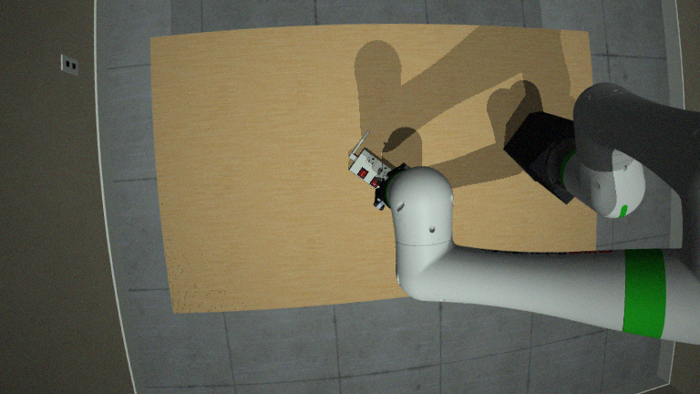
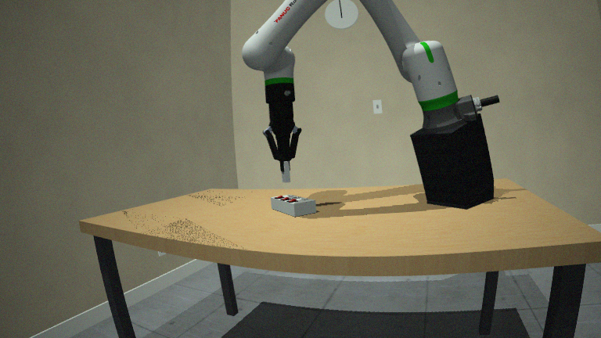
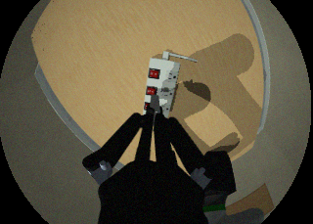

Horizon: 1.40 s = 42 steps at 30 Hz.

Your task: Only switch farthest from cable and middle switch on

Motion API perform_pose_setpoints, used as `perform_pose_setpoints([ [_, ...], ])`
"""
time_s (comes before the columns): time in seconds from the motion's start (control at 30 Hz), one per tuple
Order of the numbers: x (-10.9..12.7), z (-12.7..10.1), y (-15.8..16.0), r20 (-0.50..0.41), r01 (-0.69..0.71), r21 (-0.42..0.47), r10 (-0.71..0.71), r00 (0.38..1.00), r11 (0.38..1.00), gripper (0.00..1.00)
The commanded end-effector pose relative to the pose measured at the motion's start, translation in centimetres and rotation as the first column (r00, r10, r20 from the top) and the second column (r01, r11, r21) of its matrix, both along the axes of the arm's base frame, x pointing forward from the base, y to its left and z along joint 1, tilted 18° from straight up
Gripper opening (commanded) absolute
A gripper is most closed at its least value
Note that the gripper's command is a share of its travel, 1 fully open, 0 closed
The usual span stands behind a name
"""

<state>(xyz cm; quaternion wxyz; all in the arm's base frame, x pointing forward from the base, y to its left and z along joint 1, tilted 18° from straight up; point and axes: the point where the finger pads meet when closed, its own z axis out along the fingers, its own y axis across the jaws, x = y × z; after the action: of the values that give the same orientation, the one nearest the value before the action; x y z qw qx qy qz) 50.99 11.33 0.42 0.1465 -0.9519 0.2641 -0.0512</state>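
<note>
A white power strip (image 1: 368, 166) lies flat on the wooden table with its red switches facing up. Its short cable stub (image 1: 359, 144) points toward the far left. It also shows in the side view (image 2: 293, 204) and in the wrist view (image 3: 160, 82). My gripper (image 2: 286, 174) is shut on nothing, fingertips pressed together. It hangs well above the table, over the strip's end farthest from the cable. In the wrist view the closed fingertips (image 3: 156, 109) cover that end, so the switch there is partly hidden. Two red switches (image 3: 153, 81) are visible beyond them.
The robot's black base block (image 2: 452, 163) stands on the table at the right. The arm's wrist end hides part of the strip from above. A wall socket (image 2: 376, 106) and a clock (image 2: 340, 13) are on the back wall.
</note>
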Motion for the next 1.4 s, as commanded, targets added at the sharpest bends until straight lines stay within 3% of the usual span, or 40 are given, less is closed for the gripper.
perform_pose_setpoints([
  [0.0,0.0,0.0,0.0,0.000,0.000,0.000,0.000,1.000,1.000,0.00],
  [1.37,0.7,-3.7,0.9,0.000,0.000,0.000,0.000,1.000,1.000,0.00],
])
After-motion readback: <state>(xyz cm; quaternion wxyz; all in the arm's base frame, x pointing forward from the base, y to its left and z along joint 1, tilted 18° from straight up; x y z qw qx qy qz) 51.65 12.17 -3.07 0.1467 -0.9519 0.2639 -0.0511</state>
